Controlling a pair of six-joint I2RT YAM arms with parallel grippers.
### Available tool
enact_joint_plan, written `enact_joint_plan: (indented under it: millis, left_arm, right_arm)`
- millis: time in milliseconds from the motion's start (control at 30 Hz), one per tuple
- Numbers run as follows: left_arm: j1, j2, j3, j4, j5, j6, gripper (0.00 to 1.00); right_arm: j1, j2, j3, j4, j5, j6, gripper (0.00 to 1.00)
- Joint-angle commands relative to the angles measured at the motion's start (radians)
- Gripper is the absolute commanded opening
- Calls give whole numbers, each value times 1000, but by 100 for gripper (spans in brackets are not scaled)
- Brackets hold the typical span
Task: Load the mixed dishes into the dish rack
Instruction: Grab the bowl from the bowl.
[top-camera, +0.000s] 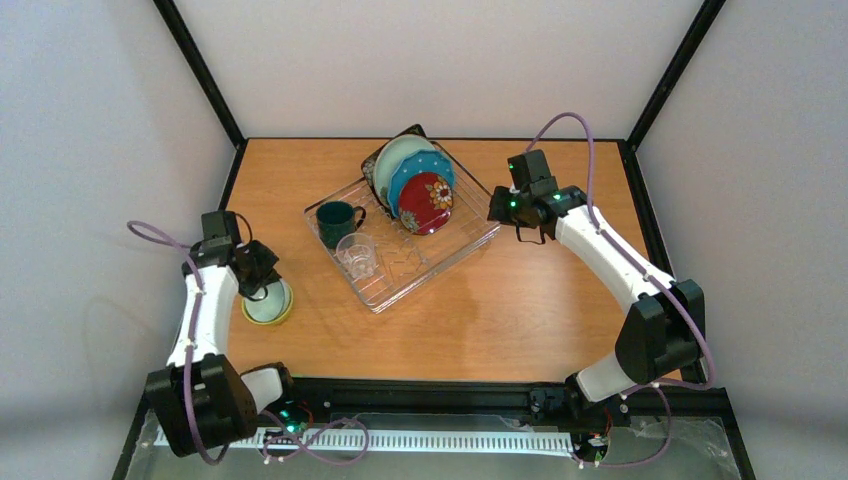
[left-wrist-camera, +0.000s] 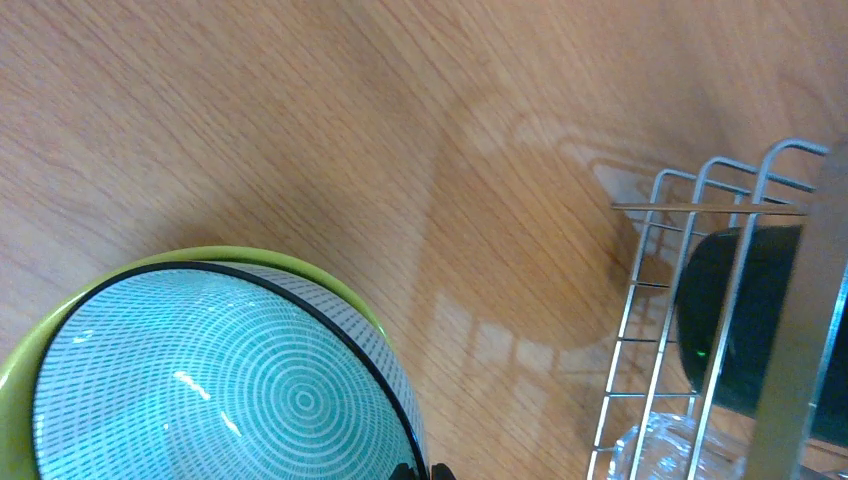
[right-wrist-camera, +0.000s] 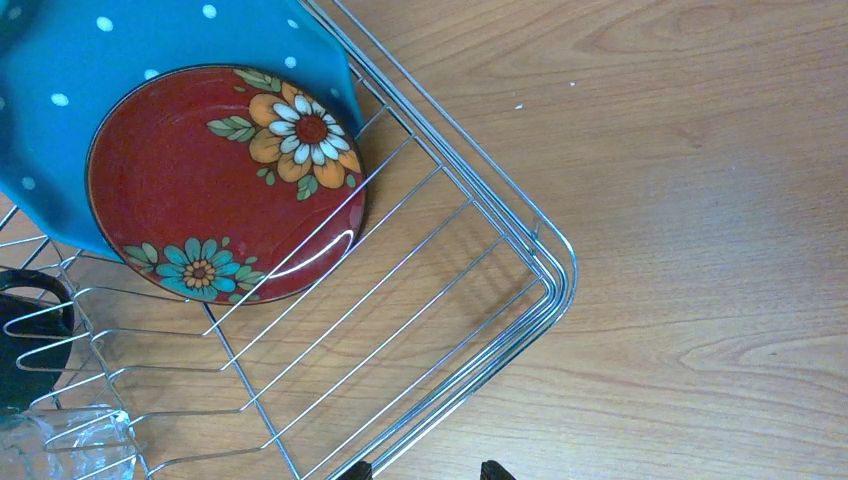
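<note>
Left gripper (top-camera: 260, 288): jaws closed at the rim of the mint bowl (left-wrist-camera: 230, 390), probably pinching it to lift it from the yellow-green bowl (left-wrist-camera: 20, 360) it nests in, at 8 o'clock of the dish rack (top-camera: 378, 305). Right gripper (right-wrist-camera: 424, 472): jaws apart, empty, parked at the rack's 3 o'clock. The left wrist view shows the rim contact; the overhead and right wrist views show the plates (top-camera: 415, 180) standing at the rack's far end.

The wooden table (top-camera: 520, 310) carries the dish rack (top-camera: 430, 257) and the yellow-green bowl (top-camera: 263, 321).

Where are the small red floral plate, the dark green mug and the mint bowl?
small red floral plate (right-wrist-camera: 190, 180), right wrist view, red middle.
dark green mug (top-camera: 335, 223), top view, body.
mint bowl (left-wrist-camera: 220, 400), left wrist view, ringed pattern.
</note>
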Motion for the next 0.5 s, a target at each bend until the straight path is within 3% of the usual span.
enact_joint_plan:
  millis: [0,467]
  left_arm:
    - [-10,-57,30,-5,46,-46,0]
    - [-13,-182,53,-8,47,-108,0]
  right_arm:
    - [14,4,30,-14,13,1,63]
    - [30,24,71,-34,13,-6,63]
